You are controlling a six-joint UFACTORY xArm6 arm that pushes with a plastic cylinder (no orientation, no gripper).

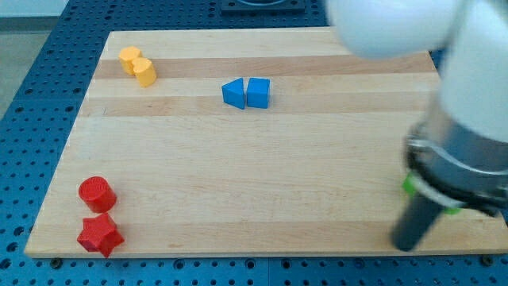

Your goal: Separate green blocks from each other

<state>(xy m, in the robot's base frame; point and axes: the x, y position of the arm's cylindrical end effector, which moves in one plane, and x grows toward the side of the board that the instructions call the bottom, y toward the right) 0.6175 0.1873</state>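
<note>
Only small bits of green show, mostly hidden behind my arm at the view's right: one green bit at the left edge of the arm's dark collar and another green bit under it. Their shapes cannot be made out, nor whether they touch. My dark rod comes down from the collar, and my tip rests near the board's bottom edge, just below and left of the green bits.
Two yellow blocks touch at the top left of the wooden board. A blue triangle and a blue cube touch at top centre. A red cylinder and a red star sit at bottom left.
</note>
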